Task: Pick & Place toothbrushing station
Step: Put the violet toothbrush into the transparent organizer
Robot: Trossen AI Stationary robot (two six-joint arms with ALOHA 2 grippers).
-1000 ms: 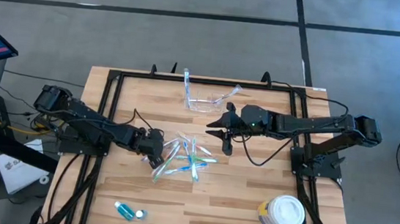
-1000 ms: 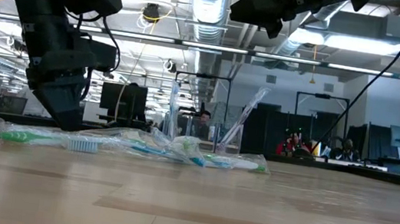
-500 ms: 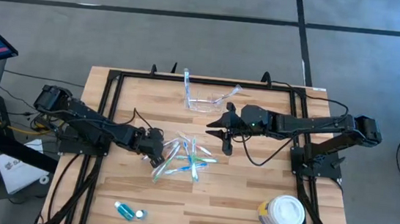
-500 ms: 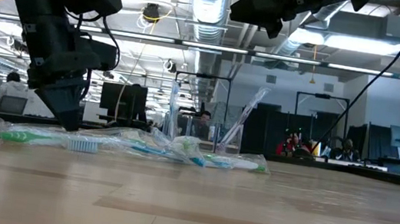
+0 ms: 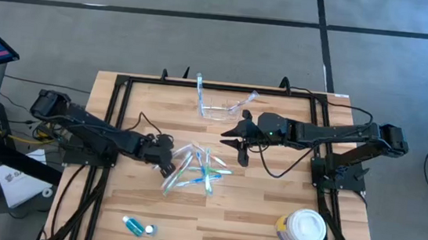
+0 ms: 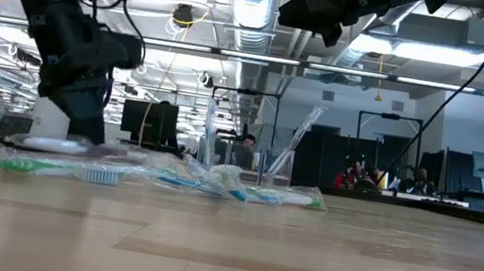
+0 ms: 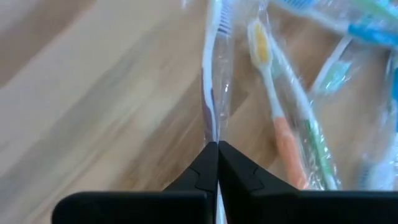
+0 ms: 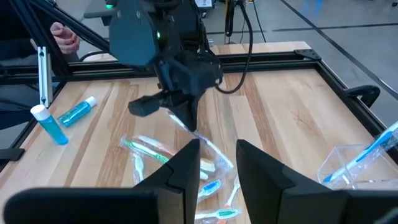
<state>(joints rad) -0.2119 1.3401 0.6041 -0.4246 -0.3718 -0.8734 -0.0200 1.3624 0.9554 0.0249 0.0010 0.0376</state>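
The toothbrushing station (image 5: 219, 109), a low clear holder, stands at the far middle of the table with two toothbrushes (image 5: 199, 83) upright in it; the right wrist view shows the station (image 8: 357, 165) too. A pile of wrapped toothbrushes (image 5: 197, 170) lies at the table's middle. My left gripper (image 5: 167, 156) is at the pile's left side, shut on one white-and-purple wrapped toothbrush (image 7: 214, 74). My right gripper (image 5: 232, 134) hovers open above the table between pile and station, holding nothing. My left gripper pinches the wrapped toothbrush between its two fingers at the handle end (image 7: 213, 134), the bristled head (image 7: 219, 18) pointing away from the fingers. The fingers slant down from the table's left and lie along the brush. The held end (image 6: 54, 142) is off the table; the other end reaches toward the pile.
A round white-lidded tub (image 5: 304, 227) stands at the near right. A small blue bottle (image 5: 138, 225) lies near the front edge on the left. A black frame (image 5: 122, 87) runs along the table's sides. A person's hand (image 8: 62, 34) shows beyond the left side.
My left gripper has risen a little from the left side of the pile. One wrapped toothbrush has come up with it at its held end, while the rest of the pile has stayed flat on the table.
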